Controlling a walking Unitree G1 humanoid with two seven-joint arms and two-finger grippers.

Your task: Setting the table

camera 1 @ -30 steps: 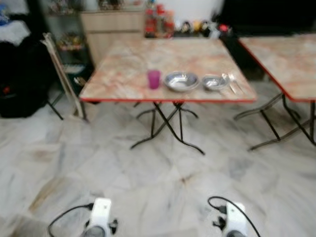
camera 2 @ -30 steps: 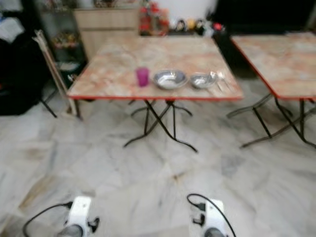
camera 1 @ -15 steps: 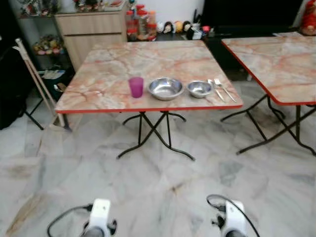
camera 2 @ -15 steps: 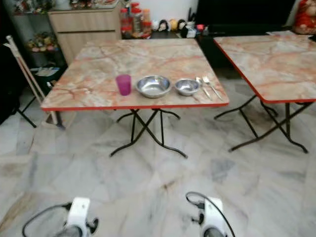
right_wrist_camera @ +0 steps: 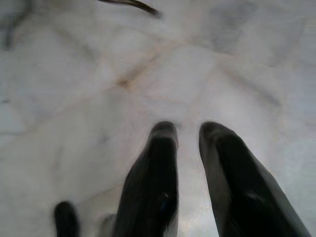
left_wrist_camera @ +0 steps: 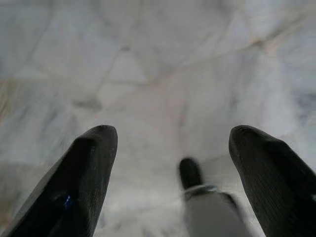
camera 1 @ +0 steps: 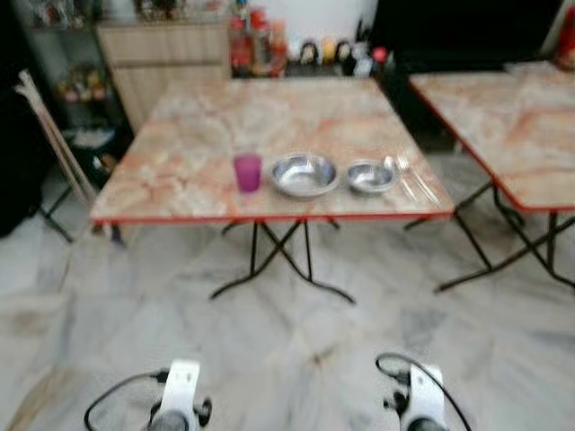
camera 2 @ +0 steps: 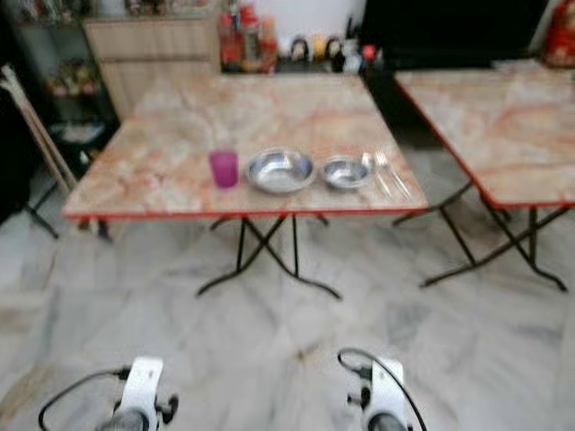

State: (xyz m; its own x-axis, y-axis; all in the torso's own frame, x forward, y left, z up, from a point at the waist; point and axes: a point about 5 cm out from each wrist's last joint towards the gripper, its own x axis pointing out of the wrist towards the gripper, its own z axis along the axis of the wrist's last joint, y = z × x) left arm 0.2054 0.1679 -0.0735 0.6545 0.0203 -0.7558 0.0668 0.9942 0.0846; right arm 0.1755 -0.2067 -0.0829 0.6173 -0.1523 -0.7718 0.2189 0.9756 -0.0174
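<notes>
Two tables are seen on the marble floor [camera 1: 296, 341]: one table [camera 1: 207, 135] straight ahead, a second table [camera 1: 512, 117] at the right. Along the near edge of the first, one purple cup [camera 1: 247, 171], two steel bowls and two pieces of cutlery [camera 1: 411, 177] are laid in a row. The cup is at the left, the big bowl [camera 1: 305, 173] just right of it, the small bowl [camera 1: 370, 175] next, the cutlery rightmost. A cabinet [camera 1: 166, 54] is seen beyond. The left hand [left_wrist_camera: 170, 140] is held wide above the floor. The right hand [right_wrist_camera: 187, 131] is held narrow, with nothing between its fingers [right_wrist_camera: 158, 173].
</notes>
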